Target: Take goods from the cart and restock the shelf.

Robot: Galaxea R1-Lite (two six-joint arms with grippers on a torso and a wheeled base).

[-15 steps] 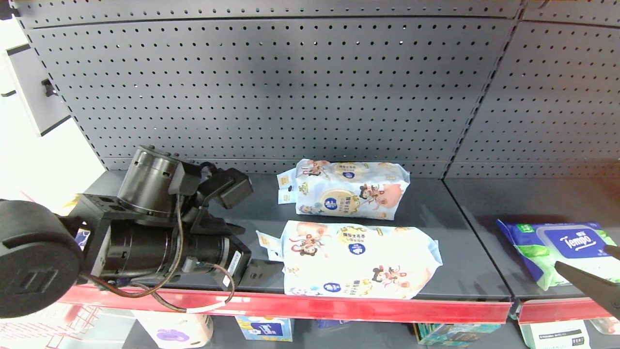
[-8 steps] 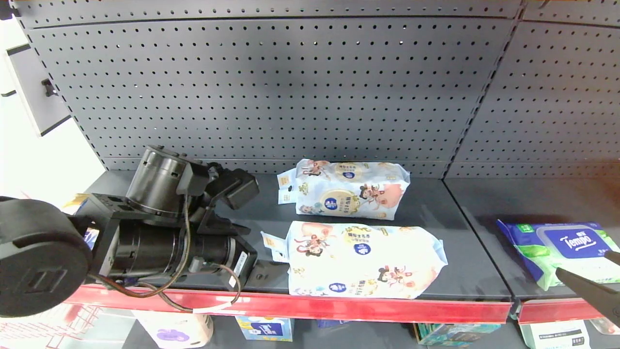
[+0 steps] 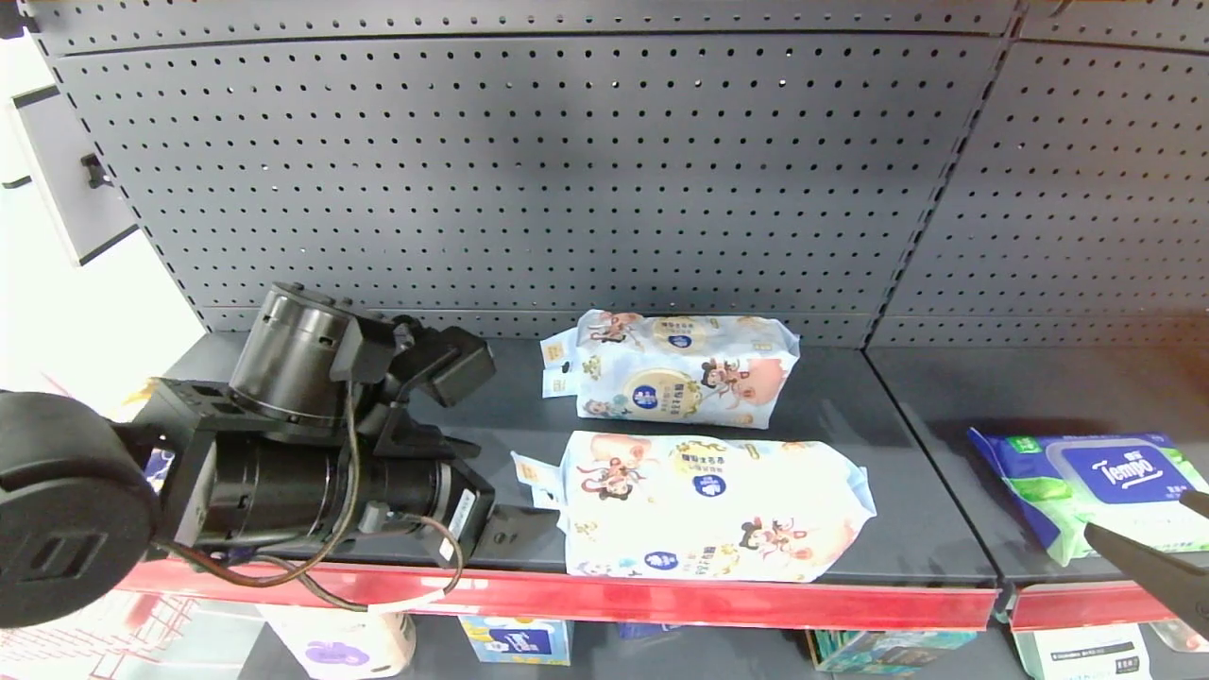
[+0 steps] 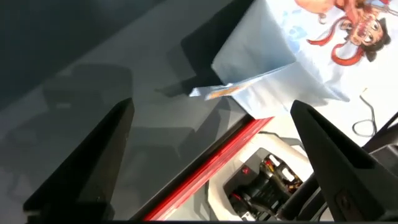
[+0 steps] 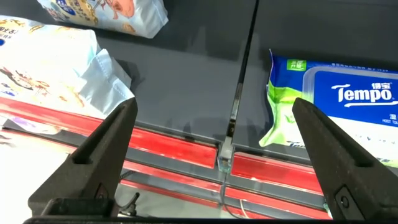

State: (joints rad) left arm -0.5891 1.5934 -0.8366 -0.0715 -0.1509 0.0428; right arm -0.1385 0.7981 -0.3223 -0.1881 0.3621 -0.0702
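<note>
Spread wide, holding nothing: left gripper, just beside the front pack of 2 on the shelf — right gripper equally wide, empty, near the wipes pack.

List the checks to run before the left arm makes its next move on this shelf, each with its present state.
1. The left end effector is open and holds nothing: ok.
2. The front pack lies flat on the shelf: ok.
3. The front pack sits fully behind the red edge strip: cannot tell, since its front edge reaches the strip.
4. The rear pack lies apart from the front pack, near the pegboard: ok.
5. The right end effector is open and empty: ok.
</note>
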